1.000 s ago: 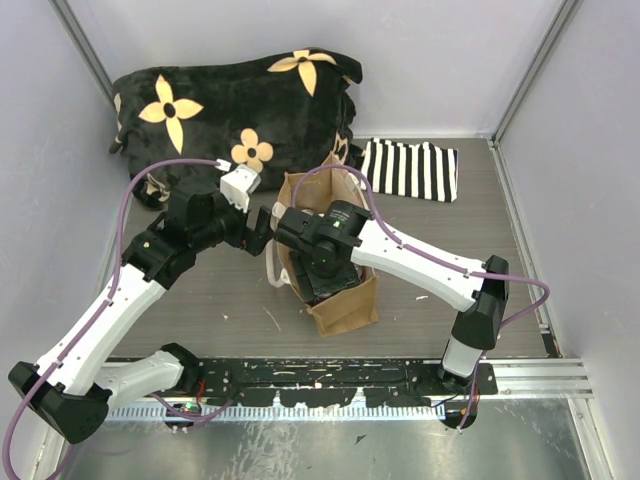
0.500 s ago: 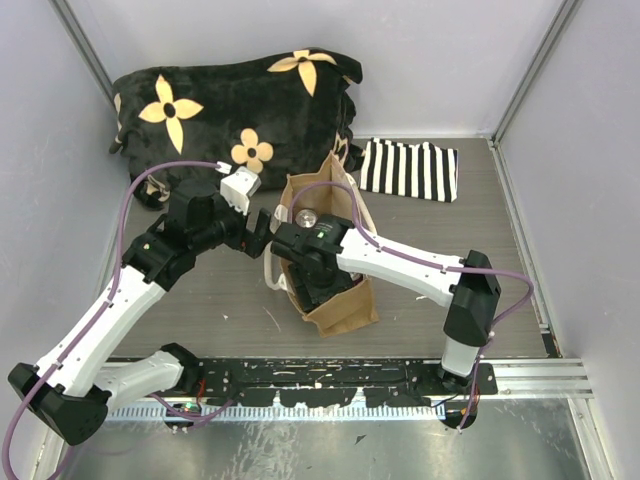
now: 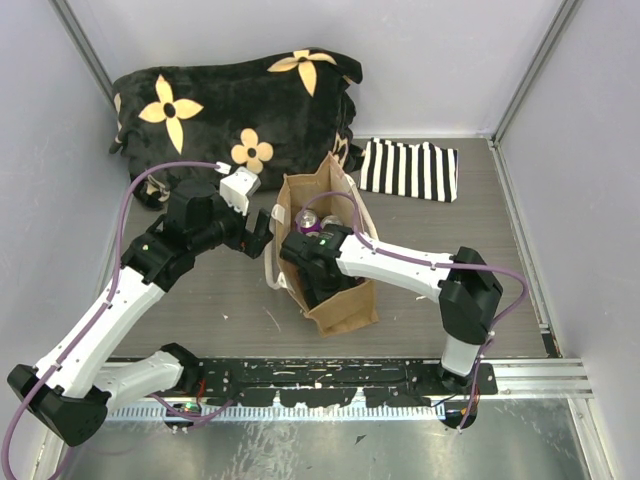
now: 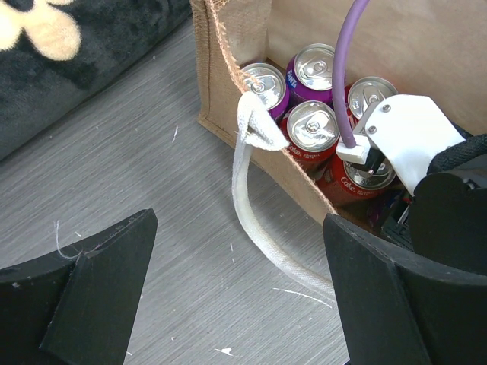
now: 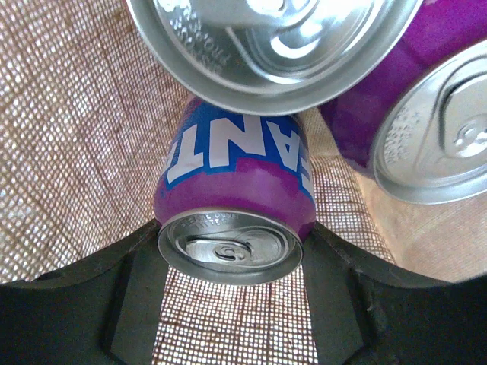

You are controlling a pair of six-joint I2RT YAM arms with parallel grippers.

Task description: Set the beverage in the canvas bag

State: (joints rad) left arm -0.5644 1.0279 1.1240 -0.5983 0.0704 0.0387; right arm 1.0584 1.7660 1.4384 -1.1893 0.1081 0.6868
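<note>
The blanket [image 3: 220, 90] lies heaped at the far left, at the back of the table [image 3: 220, 290]. The left gripper [image 3: 258, 232] hovers just beside the left rim of the bag [image 3: 345, 305]. Its jaws are wide apart and hold nothing. In its wrist view the cream handle [image 4: 251, 198] droops over the bag's edge down to the table, in the gap between the two fingers.

The bag stands upright and open-mouthed in the middle of the table. Other cans [image 4: 312, 129], purple and red, stand lid-up at its rear end. The right arm reaches down into the bag from the right.

The right wrist view shows the right gripper [image 5: 233, 232] clamped on the can [image 5: 232, 190], one finger pressed to each side just behind the lid rim. The can is purple with white and blue lettering and sits inside the bag, with woven cloth behind it. Its long axis runs away from the wrist camera, along the fingers. The lid and pull tab face back at the camera and the base points deeper into the bag. Two more lids sit nearer the camera, above it and to its right.

A striped cloth [image 3: 410, 168] lies flat at the right rear
</note>
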